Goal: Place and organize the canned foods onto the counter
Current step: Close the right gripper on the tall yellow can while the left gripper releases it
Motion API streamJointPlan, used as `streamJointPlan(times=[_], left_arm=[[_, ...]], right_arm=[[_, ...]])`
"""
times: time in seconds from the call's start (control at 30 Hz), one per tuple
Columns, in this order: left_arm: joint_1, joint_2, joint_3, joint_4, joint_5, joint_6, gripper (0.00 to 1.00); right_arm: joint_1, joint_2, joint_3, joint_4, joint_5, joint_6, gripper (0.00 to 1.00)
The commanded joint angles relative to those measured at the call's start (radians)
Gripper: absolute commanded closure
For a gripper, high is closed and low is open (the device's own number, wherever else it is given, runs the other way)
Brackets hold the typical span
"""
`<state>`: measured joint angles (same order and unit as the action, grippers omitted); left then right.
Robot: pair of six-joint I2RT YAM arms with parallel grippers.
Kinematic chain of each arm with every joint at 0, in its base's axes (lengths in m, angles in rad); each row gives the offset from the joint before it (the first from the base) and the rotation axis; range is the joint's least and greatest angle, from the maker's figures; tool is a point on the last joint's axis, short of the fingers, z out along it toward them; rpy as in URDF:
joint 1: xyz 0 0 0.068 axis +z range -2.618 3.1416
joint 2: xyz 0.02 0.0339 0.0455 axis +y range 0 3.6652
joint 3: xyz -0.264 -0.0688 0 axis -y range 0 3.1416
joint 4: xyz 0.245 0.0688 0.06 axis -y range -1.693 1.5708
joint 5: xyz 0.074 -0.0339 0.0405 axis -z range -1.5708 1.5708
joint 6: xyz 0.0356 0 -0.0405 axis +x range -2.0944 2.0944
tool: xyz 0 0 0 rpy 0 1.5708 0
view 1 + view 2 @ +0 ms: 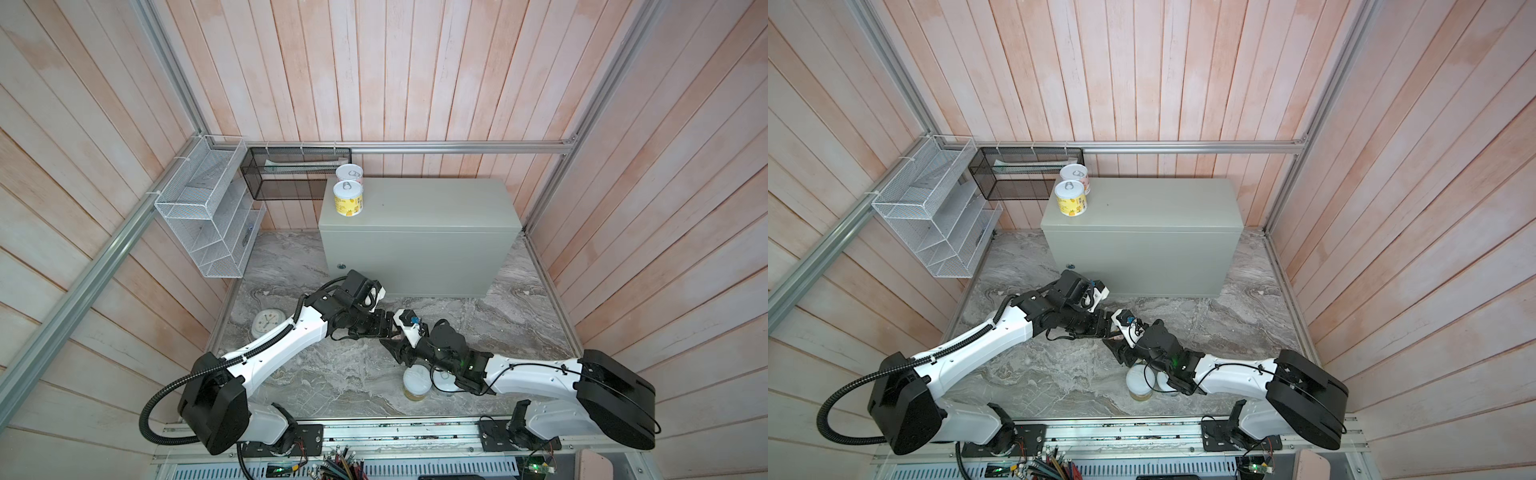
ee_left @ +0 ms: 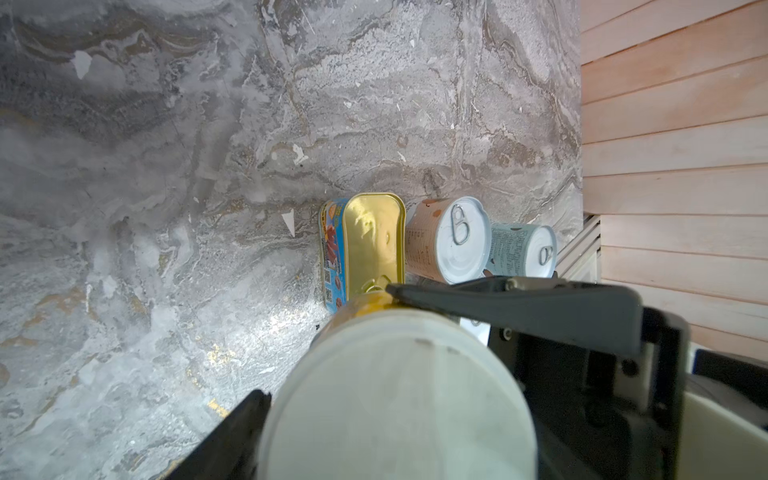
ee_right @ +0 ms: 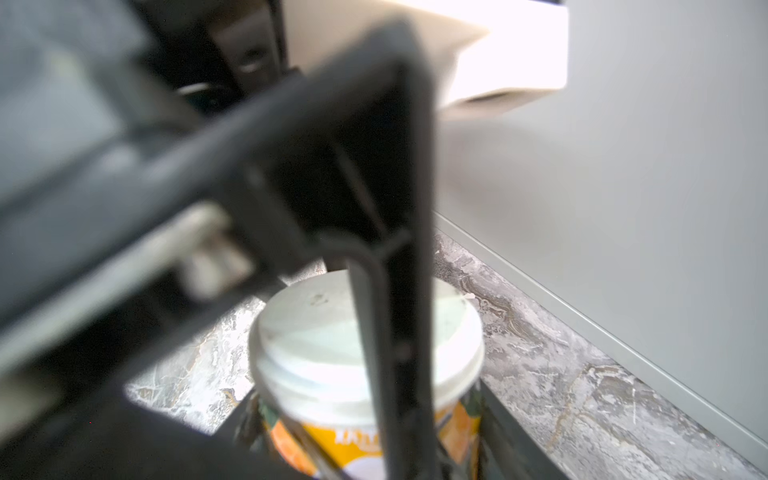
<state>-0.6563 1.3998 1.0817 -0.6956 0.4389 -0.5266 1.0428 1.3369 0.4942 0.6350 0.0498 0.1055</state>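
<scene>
Nearest, the right claw (image 1: 395, 352) pinches the white-capped orange-label can (image 3: 365, 332) by its label sides. The left claw (image 1: 385, 328) straddles the same cap crosswise; whether it presses I cannot tell. Beyond and above both claws lies the grey-green cabinet worktop (image 1: 436, 208), so the lift probably falls to the right claw.
</scene>
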Motion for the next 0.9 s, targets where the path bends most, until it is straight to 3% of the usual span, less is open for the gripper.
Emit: streamJointPlan(times=[0.0,0.2,0.87], left_arm=[[0.022,-0.034,-0.043,0.019,0.012,0.001,0.13],[0.038,-0.056,-0.112,0.066,0.026,-0.02,0.0],[0.065,-0.263,-0.188,0.065,-0.079,-0.047,0.0]], right_arm=[[-0.005,-0.037,0.006,0.079,0.043,0.016,0.42],[-0.004,-0.042,-0.001,0.068,0.063,0.026,0.42],[-0.004,-0.072,0.039,0.0,0.102,0.072,0.43]])
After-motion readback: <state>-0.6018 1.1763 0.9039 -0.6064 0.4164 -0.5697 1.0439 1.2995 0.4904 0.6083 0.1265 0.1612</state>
